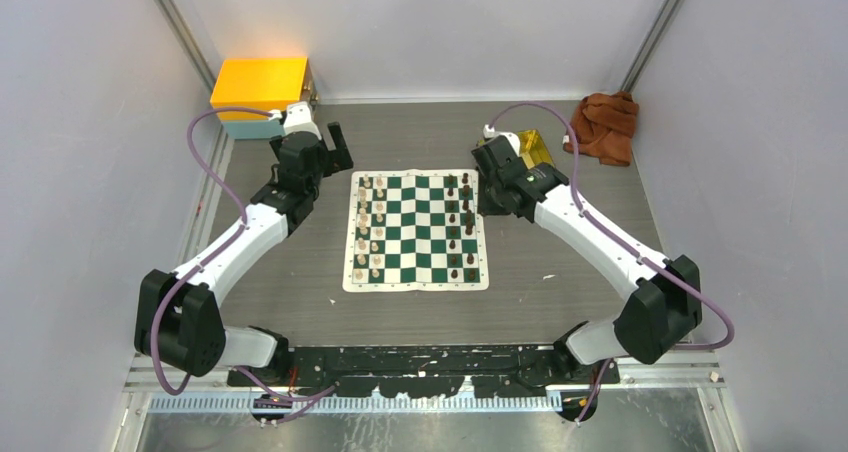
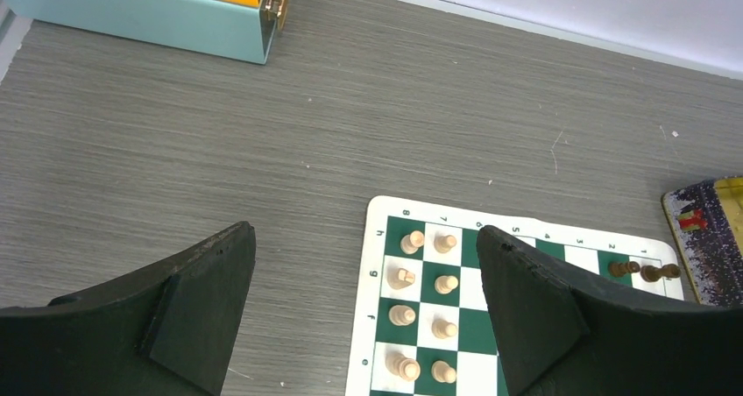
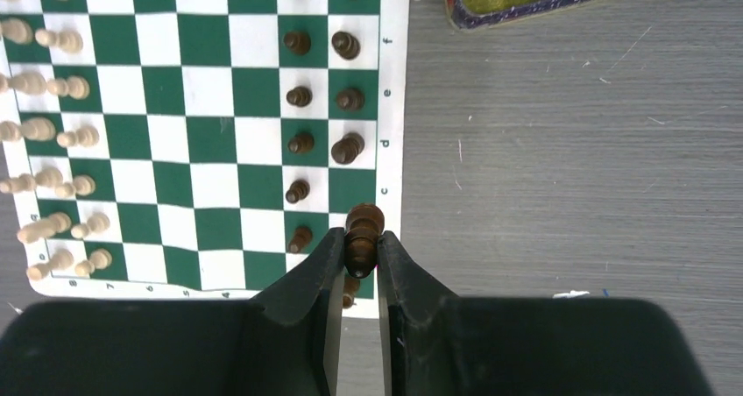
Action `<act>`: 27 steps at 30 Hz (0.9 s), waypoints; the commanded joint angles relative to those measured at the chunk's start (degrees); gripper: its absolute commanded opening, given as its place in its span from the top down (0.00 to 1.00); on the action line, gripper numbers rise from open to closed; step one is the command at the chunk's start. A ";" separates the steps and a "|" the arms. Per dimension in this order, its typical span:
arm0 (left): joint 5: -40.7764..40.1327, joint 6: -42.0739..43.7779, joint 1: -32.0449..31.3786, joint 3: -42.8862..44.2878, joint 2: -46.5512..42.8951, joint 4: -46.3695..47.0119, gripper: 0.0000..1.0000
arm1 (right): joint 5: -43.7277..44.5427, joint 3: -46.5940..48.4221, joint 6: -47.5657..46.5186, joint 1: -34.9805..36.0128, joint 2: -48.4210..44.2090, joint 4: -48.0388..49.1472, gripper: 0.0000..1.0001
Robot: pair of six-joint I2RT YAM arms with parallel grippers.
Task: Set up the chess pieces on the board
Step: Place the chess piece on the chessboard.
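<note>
Clearly the right gripper [image 3: 360, 247] is closed tight on a dark brown turned-wood chess piece [image 3: 363, 221], which seems to stand upright between its fingers above the dark back rank of the green-and-white checked mat board [image 3: 215, 142]. One bare green square [image 3: 350, 190] lies directly ahead of it. The left gripper [image 2: 366, 232] hangs wide open and empty off the board's far corner, and the grey wood-grain surface [image 3: 543, 194] alongside offers room.

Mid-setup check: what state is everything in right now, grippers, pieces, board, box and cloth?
Board: unrolled, lying flat.
Left gripper: fingers open, empty.
Right gripper: fingers shut on a dark chess piece.
Cream pieces: standing in two rows.
Other dark pieces: standing, one back square bare.
Orange box: lid closed.
Brown cloth: crumpled.
</note>
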 commanded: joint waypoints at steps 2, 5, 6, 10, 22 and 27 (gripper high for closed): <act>0.09 -1.05 -0.31 0.29 -1.66 3.76 0.04 | 2.16 -1.30 -2.15 3.22 -3.53 -1.50 0.99; 0.03 -1.05 -0.31 0.37 -1.71 3.67 0.04 | 2.64 -3.62 -1.98 4.48 -3.83 -0.37 0.99; -0.04 -1.05 -0.37 0.37 -1.71 3.67 0.04 | 2.69 -4.40 -1.92 4.73 -4.09 0.25 0.99; 0.02 -1.16 -0.38 0.48 -1.50 3.60 0.04 | 2.92 -7.08 -1.99 5.57 -4.57 2.52 0.99; -0.10 -1.49 -0.65 0.42 -0.88 3.58 0.04 | 2.72 -13.69 -2.35 6.83 -1.56 11.72 0.99; -0.28 -1.16 -0.73 0.20 -0.88 3.67 0.04 | 2.53 -15.19 -2.64 7.02 0.03 14.99 0.99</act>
